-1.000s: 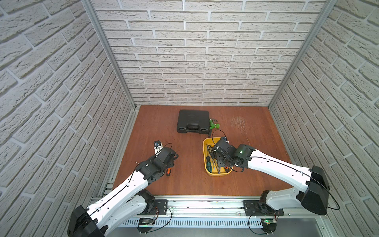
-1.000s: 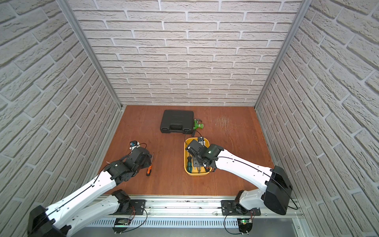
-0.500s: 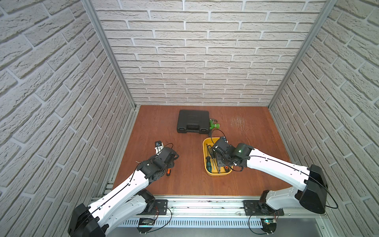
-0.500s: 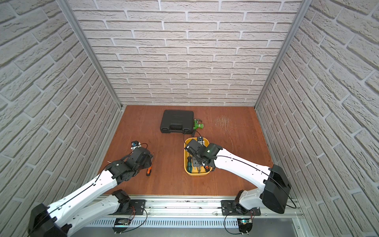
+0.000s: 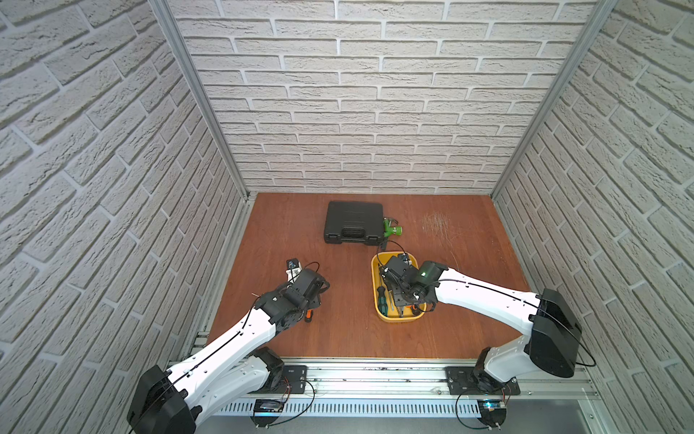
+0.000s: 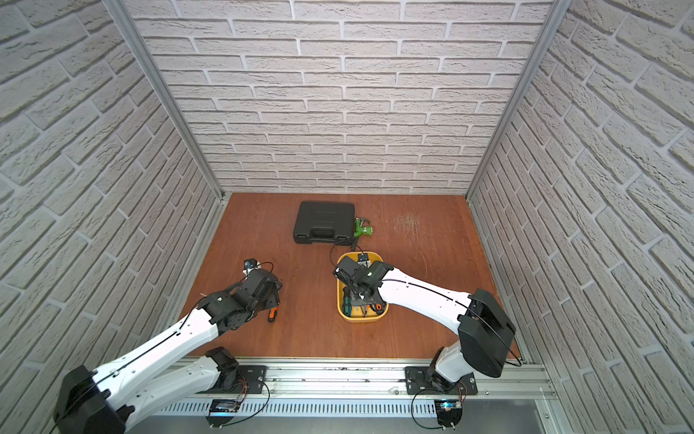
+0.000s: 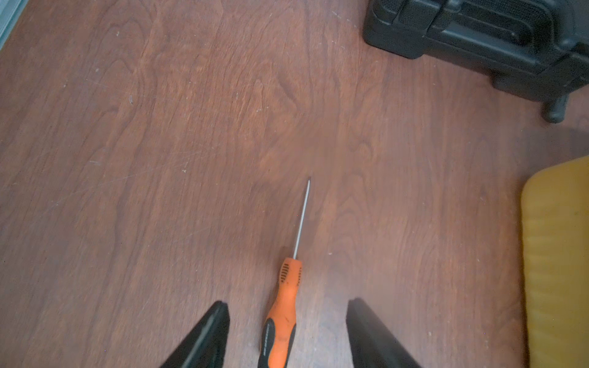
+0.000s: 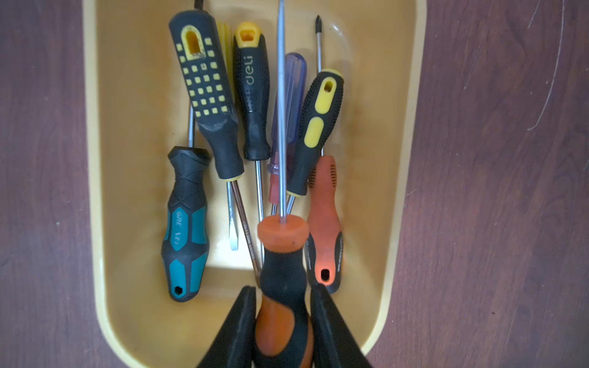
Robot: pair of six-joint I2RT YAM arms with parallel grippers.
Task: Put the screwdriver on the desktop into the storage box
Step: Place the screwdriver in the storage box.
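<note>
So my left gripper (image 7: 287,301) was spread wide, hovering well above the handle of a small orange-and-black screwdriver (image 7: 290,274) lying flat on the desktop (image 7: 191,127), not touching it. My right gripper (image 8: 283,288) was pinching a bigger orange-and-black screwdriver (image 8: 282,255) over the yellow storage box (image 8: 134,95), which held several more. One black-and-yellow handle (image 8: 251,95) read "deli". I couldn't fully read the lettering on the teal-handled screwdriver (image 8: 185,223).

Bright even light, soft shadows, wide-angle edge distortion, slightly blurred wrist views
</note>
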